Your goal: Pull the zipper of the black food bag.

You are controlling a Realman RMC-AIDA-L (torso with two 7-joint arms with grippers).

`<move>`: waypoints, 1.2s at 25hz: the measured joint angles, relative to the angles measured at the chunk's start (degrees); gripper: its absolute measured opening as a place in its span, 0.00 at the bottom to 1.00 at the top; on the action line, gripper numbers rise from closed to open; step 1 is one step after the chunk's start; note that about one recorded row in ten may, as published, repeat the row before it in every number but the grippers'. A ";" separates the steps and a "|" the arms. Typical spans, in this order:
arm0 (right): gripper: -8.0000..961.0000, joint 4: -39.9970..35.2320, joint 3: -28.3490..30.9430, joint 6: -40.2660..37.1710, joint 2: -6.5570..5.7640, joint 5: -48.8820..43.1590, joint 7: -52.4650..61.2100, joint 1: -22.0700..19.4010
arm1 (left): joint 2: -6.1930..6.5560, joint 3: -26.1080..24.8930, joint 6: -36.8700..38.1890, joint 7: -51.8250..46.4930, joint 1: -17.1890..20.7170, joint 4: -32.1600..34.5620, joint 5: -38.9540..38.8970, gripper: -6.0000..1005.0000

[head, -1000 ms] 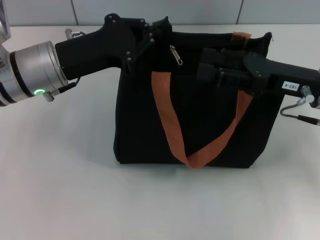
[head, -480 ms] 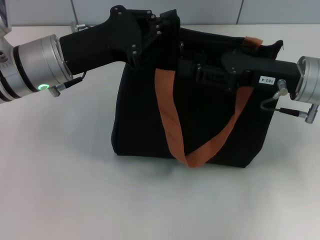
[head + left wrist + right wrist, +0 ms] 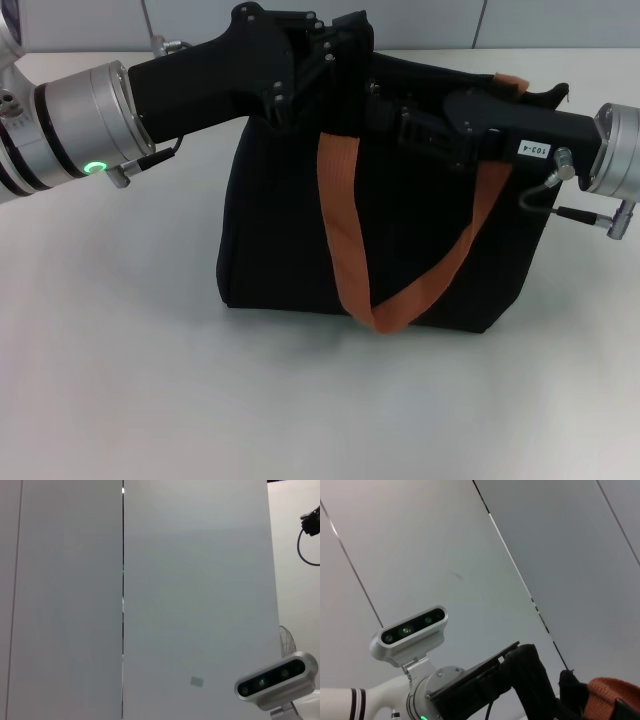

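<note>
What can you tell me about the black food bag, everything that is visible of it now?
The black food bag is a large boxy tote of black fabric that stands upright on the white table. An orange-brown webbing handle hangs down its front in a loop; a second orange strap end shows at its top right corner. The left gripper is at its top left corner, and the right gripper reaches along the top edge. The zipper pull is not visible.

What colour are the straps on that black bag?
Orange-brown straps on the black bag; the head view shows them best.
</note>
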 joint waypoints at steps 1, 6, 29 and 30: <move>0.21 0.00 0.00 0.00 0.00 0.00 0.00 0.00 | 0.00 0.00 0.00 0.00 0.00 0.00 0.00 0.04; 0.15 -0.06 -0.37 -0.43 0.00 0.08 -0.30 -0.20 | -0.06 0.01 0.00 0.03 -0.01 -0.55 -1.01 0.04; 0.02 -2.05 0.04 -4.28 -0.61 4.30 9.76 -2.38 | 0.17 -0.03 1.98 0.36 3.42 -1.59 -1.52 0.04; 0.03 -2.18 -0.21 -4.15 -0.62 4.28 10.92 -2.01 | 0.17 -0.02 1.99 0.46 3.56 -1.59 -1.53 0.04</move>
